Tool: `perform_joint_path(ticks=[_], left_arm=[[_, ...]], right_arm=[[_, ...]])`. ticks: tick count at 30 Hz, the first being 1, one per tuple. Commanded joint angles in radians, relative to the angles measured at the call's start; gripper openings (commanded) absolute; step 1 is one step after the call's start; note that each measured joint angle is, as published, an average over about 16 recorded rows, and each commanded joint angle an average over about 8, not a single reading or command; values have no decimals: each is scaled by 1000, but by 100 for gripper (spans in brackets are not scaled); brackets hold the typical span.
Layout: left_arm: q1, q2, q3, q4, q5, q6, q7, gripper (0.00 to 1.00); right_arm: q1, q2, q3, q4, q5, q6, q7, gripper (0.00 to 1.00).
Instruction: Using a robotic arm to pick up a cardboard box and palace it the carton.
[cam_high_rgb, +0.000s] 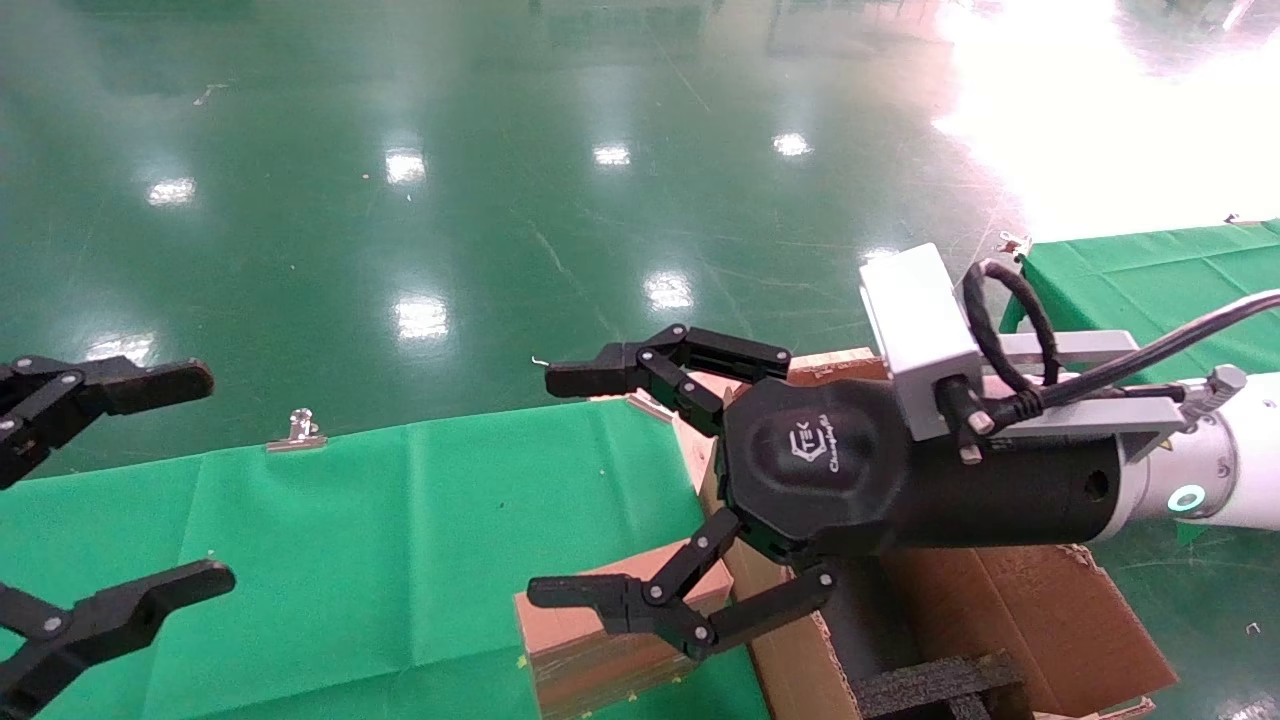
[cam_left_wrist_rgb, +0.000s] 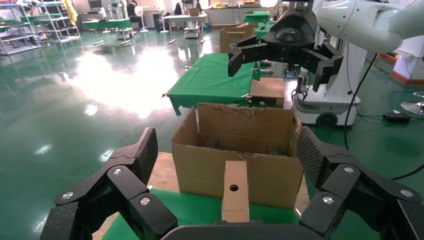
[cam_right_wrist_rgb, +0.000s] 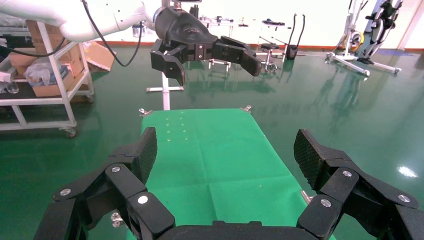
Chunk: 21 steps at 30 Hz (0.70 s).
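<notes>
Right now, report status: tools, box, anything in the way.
Right tool open, empty, above the cardboard box. Left tool open, idle at table's left. Box upright on the green cloth beside the carton. Nothing in the way.

Small brown cardboard box (cam_left_wrist_rgb: 235, 190) with hole, upright, touching open ragged-flapped carton (cam_left_wrist_rgb: 237, 152)

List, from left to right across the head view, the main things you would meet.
Left gripper → metal clip on the green cloth → cardboard box → right gripper, jaws open → carton.
</notes>
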Motion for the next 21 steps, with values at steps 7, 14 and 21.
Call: perform_joint_path(ticks=[7, 14, 21], left_arm=[[0, 0, 0, 0, 0, 0, 0, 100], [0, 0, 0, 0, 0, 0, 0, 75], [0, 0, 0, 0, 0, 0, 0, 0]], right_arm=[[0, 0, 0, 0, 0, 0, 0, 100], [0, 0, 0, 0, 0, 0, 0, 100], [0, 0, 0, 0, 0, 0, 0, 100]])
